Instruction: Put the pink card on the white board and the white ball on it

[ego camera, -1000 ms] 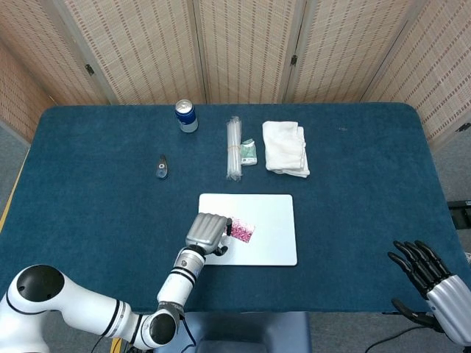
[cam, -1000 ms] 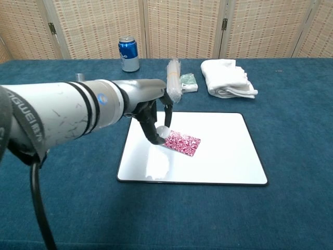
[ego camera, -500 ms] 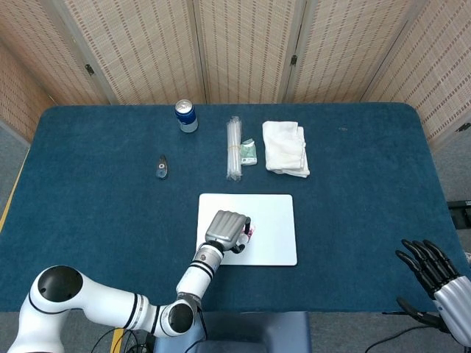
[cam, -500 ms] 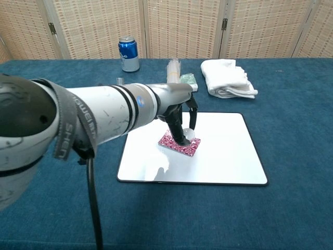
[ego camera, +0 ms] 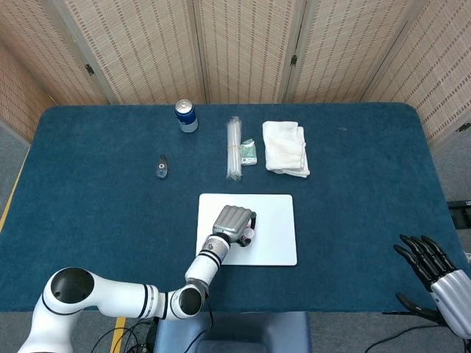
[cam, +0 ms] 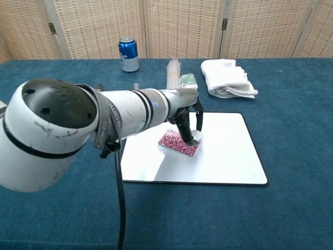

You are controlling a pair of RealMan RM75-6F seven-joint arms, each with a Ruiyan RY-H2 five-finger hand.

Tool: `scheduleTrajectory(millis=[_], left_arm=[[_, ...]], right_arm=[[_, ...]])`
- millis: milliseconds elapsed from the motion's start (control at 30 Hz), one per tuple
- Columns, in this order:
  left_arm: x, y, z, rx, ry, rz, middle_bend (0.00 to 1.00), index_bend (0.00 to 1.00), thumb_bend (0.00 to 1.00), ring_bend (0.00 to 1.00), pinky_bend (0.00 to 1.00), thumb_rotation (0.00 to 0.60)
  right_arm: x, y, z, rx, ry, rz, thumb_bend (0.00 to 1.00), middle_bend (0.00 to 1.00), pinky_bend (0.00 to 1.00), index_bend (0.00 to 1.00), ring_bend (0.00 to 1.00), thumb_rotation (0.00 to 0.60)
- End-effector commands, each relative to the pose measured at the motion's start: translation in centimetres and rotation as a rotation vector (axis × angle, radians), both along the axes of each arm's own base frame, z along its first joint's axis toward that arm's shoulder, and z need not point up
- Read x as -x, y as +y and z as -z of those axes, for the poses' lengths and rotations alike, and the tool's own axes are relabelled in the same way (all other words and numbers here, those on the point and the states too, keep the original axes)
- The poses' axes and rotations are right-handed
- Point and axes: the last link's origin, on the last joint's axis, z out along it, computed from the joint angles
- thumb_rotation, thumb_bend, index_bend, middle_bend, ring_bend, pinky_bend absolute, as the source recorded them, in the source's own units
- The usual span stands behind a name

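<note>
The white board (ego camera: pixel 274 215) (cam: pixel 229 151) lies near the table's front middle. On it rests the patterned pink card (cam: pixel 176 144), which my left hand hides almost wholly in the head view. That left hand (ego camera: pixel 232 222) (cam: pixel 186 121) reaches down over the card's right end. Its fingertips pinch the small white ball (cam: pixel 195 135) just at the card's surface. I cannot tell whether the ball touches the card. My right hand (ego camera: pixel 429 262) hangs off the table's front right corner with its fingers spread and nothing in it.
Along the back stand a blue can (ego camera: pixel 186 115) (cam: pixel 128 53), a clear plastic tube pack (ego camera: pixel 234 147), a green packet (ego camera: pixel 249 152) and a folded white towel (ego camera: pixel 285 147) (cam: pixel 227 78). A small dark object (ego camera: pixel 162 167) lies at the left.
My left hand carried the ball rightward from the card's left edge to over its right end. The right hand shifted slightly toward the frame's upper right.
</note>
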Motion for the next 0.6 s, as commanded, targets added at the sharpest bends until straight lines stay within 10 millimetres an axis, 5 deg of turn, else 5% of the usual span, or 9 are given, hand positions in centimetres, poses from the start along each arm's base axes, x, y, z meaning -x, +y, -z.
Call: scheduleTrajectory(millis=[33, 600], left_arm=[[0.0, 0.2, 0.6, 0.013, -0.004, -0.004, 1.0, 0.5, 0.33, 1.0, 1.0, 0.6], [1.2, 1.6, 2.0, 0.032, 0.003, -0.025, 1.0, 0.5, 0.33, 1.0, 1.0, 0.6]], right_arm=[[0.0, -0.1, 0.0, 0.001, 0.0, 0.001, 0.17, 0.0, 0.0, 0.0, 0.0, 0.6], [0.2, 0.2, -0.4, 0.01, -0.009, 0.003, 0.17, 0.0, 0.0, 0.0, 0.0, 0.6]])
